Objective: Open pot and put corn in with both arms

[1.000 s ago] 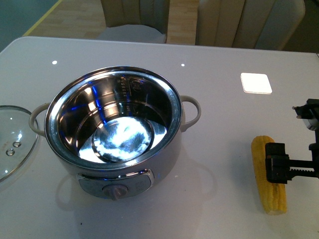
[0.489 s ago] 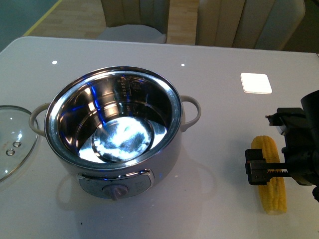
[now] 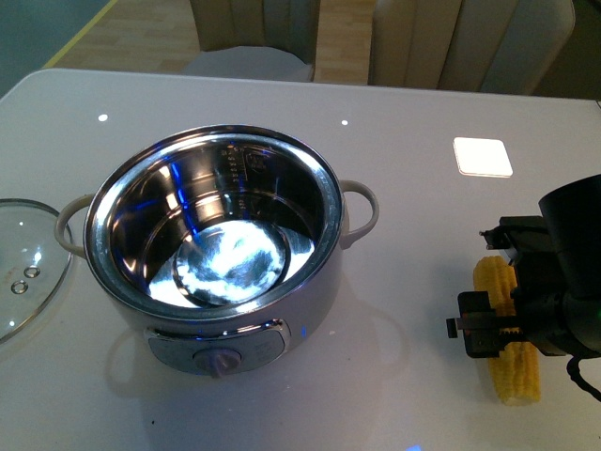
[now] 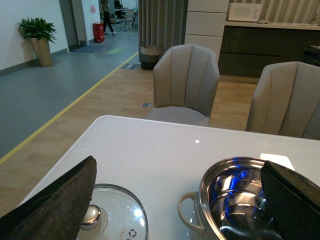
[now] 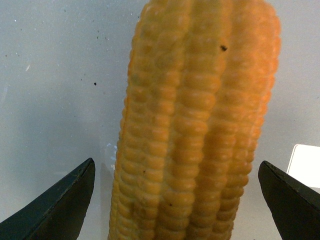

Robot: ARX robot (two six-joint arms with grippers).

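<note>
The pot (image 3: 315,296) stands open on the white table, left of centre, its steel inside empty. The corn (image 3: 516,378) lies on the table at the right, pointing away from me. My right gripper (image 3: 503,321) is open and sits over the middle of the cob. In the right wrist view the corn (image 5: 195,125) lies between the open fingers (image 5: 62,207) without touching them. My left gripper (image 4: 175,200) is open and empty; it does not show in the front view. From the left wrist view it is held level, high up and short of the glass lid (image 4: 117,217) and the pot (image 4: 204,187), pointing toward the chairs.
The glass lid (image 3: 23,268) lies flat on the table left of the pot. A white square card (image 3: 483,156) lies at the back right. Beige chairs (image 3: 254,28) stand beyond the table's far edge.
My right gripper has moved left from the right edge of the view and now straddles the corn. Pot, lid and corn have not moved.
</note>
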